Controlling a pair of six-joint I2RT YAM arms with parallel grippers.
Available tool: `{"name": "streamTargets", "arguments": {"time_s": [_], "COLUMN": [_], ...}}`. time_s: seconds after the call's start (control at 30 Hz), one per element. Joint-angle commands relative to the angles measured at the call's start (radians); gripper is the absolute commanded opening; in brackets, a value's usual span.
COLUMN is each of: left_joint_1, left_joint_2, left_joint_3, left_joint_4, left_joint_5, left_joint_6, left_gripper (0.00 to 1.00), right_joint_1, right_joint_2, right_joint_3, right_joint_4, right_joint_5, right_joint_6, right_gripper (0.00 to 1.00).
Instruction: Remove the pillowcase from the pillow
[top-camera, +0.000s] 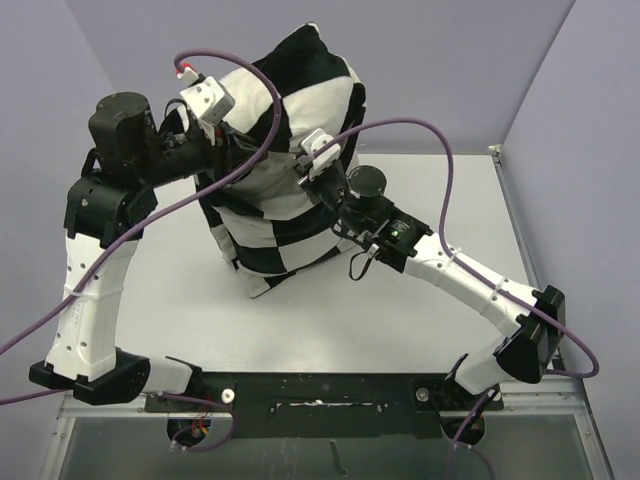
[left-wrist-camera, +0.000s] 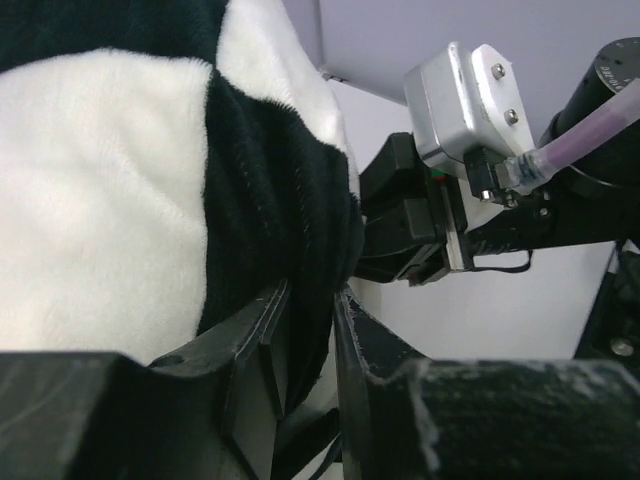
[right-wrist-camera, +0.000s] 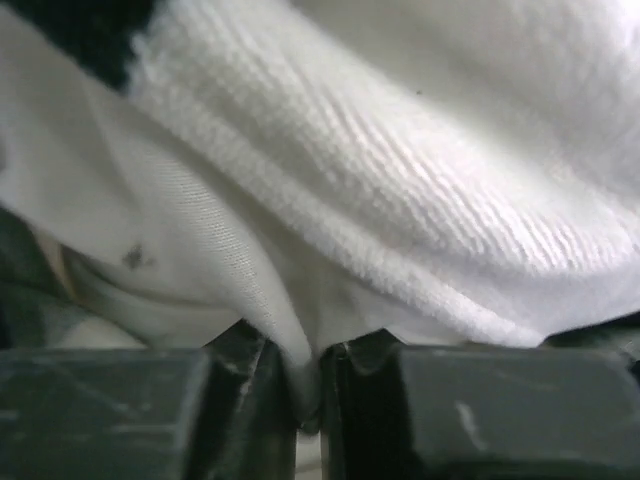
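Note:
The black-and-white checkered pillowcase (top-camera: 300, 90) stands bunched up at the middle back of the table. My left gripper (top-camera: 232, 150) is slightly open at its left side. In the left wrist view, the left gripper (left-wrist-camera: 310, 300) is slightly open at a black fold of the pillowcase (left-wrist-camera: 100, 200). My right gripper (top-camera: 312, 180) is pressed into its right side. In the right wrist view, the right gripper (right-wrist-camera: 310, 360) is shut on a pinch of smooth off-white pillow (right-wrist-camera: 190, 230) fabric, just under the plush edge of the pillowcase (right-wrist-camera: 400, 170). Most of the pillow is hidden inside the cover.
The white table (top-camera: 330, 310) lies in front of the bundle, with grey walls behind and at the sides. Purple cables loop over both arms. The right arm's wrist camera block (left-wrist-camera: 465, 100) sits close to my left gripper.

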Motion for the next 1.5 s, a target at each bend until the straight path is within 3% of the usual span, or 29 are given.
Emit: {"name": "streamTargets", "arguments": {"time_s": [0.0, 0.23, 0.4, 0.77, 1.0, 1.17, 1.23, 1.4, 1.47], "left_joint_1": [-0.010, -0.031, -0.042, -0.060, -0.061, -0.063, -0.070, -0.072, -0.072], "left_joint_2": [-0.030, -0.130, -0.166, -0.187, -0.234, -0.270, -0.257, -0.179, -0.160], "left_joint_3": [-0.007, -0.290, -0.382, -0.388, -0.480, -0.505, -0.479, -0.359, -0.331], "left_joint_4": [0.030, 0.379, 0.613, 0.991, 1.083, 1.044, 0.997, 0.884, 0.868], "left_joint_5": [-0.136, -0.474, -0.528, -0.560, -0.511, -0.410, -0.404, -0.540, -0.576], "left_joint_6": [0.094, 0.312, 0.327, 0.347, 0.287, 0.233, 0.233, 0.235, 0.247], "left_gripper": [0.22, 0.19, 0.18, 0.18, 0.25, 0.25, 0.22, 0.01, 0.00], "right_joint_1": [-0.009, 0.004, 0.037, 0.092, 0.181, 0.258, 0.286, 0.298, 0.281], "right_joint_2": [-0.044, -0.056, -0.019, 0.043, 0.060, 0.069, 0.073, 0.030, -0.013], "right_joint_3": [-0.019, -0.045, -0.024, -0.015, -0.068, -0.113, -0.145, -0.304, -0.383], "right_joint_4": [0.098, 0.079, 0.046, 0.057, 0.095, 0.085, 0.067, 0.050, 0.033], "right_joint_5": [-0.006, -0.041, -0.057, -0.118, -0.160, -0.191, -0.188, -0.164, -0.157], "right_joint_6": [0.081, 0.132, 0.145, 0.232, 0.249, 0.243, 0.228, 0.238, 0.239], "right_gripper": [0.00, 0.00, 0.00, 0.00, 0.00, 0.00, 0.00, 0.00, 0.00]}}
